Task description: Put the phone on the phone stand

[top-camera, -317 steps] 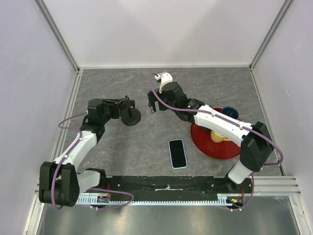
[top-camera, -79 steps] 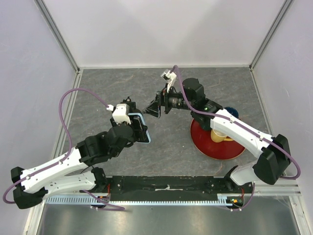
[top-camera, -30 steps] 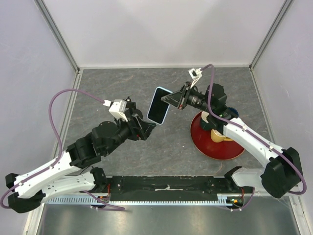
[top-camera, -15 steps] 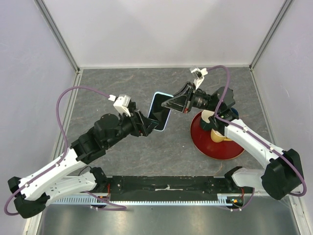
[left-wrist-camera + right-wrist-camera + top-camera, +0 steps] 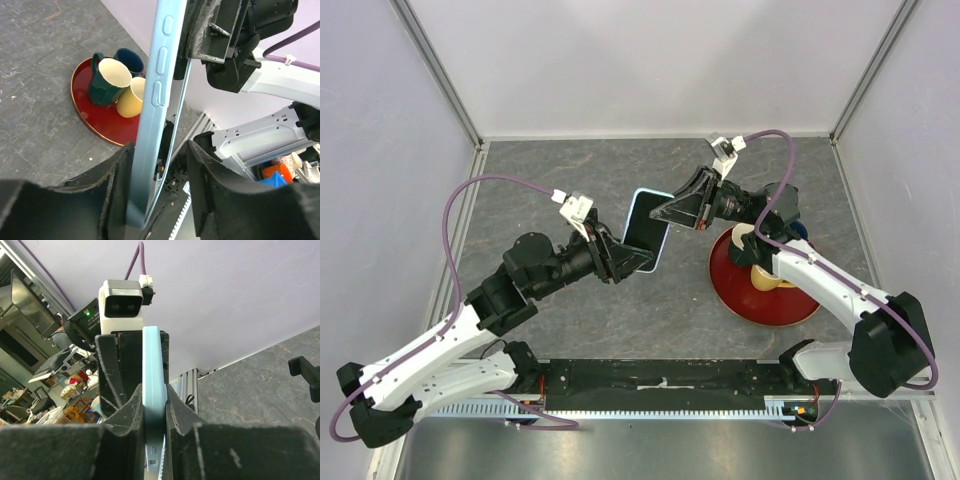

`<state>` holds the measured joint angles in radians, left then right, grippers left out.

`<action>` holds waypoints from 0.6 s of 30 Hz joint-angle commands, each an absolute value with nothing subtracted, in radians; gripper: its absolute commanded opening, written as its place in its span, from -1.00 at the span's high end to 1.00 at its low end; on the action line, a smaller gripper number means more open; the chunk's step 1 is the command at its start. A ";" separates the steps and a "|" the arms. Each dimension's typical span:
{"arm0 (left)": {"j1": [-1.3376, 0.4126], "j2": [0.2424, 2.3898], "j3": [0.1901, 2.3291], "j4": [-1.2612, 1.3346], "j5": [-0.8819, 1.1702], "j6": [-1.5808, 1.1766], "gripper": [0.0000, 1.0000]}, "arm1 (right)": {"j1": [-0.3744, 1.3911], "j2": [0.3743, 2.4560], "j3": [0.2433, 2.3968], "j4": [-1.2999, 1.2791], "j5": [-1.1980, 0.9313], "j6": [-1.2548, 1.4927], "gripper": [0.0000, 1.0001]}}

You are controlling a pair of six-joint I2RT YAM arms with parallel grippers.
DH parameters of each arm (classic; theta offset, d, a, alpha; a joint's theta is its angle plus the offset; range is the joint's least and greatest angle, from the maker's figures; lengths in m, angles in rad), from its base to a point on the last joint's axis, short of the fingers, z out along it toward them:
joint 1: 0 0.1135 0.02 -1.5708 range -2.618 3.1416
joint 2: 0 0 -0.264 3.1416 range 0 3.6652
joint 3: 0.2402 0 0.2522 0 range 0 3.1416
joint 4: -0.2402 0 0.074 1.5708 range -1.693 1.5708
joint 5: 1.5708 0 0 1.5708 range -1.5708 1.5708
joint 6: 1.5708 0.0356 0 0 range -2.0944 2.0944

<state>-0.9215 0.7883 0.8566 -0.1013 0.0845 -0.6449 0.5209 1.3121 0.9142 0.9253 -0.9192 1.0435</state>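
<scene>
Slim smartphone with pale blue rim and dark glass face [image 5: 645,226] is up off the grey stone-pattern table [image 5: 550,170], held between the two arms near mid-table, just left of the round red tray [image 5: 790,305]. Not on the stand. Right gripper [image 5: 662,214] is clamped on it: in the right wrist view both fingers [image 5: 134,412] press tight on the phone's thin blue edge, no gap either side. Left gripper [image 5: 160,147] straddles the opposite end with its jaws apart. In the left wrist view one pad [image 5: 119,185] sits against the blue back, while the other pad [image 5: 201,180] stands clear of the glass side with a visible gap, so there's no grip from the left. The phone's side buttons face the left wrist camera. The two grippers face each other head-on along the phone, and the left one's white camera housing shows behind it in the right wrist view. Small black phone stand [image 5: 302,369]: only its clamp top and part of the post show at the right edge of the right wrist view, above the table and apart from the phone. Can't make it out from overhead. The tray holds a dark green mug [image 5: 106,80], a yellow mug [image 5: 132,97] and a dark blue mug [image 5: 129,60], clustered together.
</scene>
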 commanded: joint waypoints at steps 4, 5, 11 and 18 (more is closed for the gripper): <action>-0.919 0.799 0.887 -0.076 0.167 -0.572 0.95 | 0.525 1.273 0.936 0.862 -0.851 0.950 0.73; -0.917 0.802 0.888 -0.081 0.172 -0.563 0.95 | 0.523 1.273 0.939 0.871 -0.873 0.951 0.57; -0.914 0.776 0.896 -0.115 0.215 -0.500 0.95 | 0.522 1.301 0.972 0.845 -1.034 0.907 -0.46; -0.911 0.770 0.916 -0.186 0.287 -0.430 0.95 | 0.522 1.214 0.966 0.709 -1.101 0.740 -0.61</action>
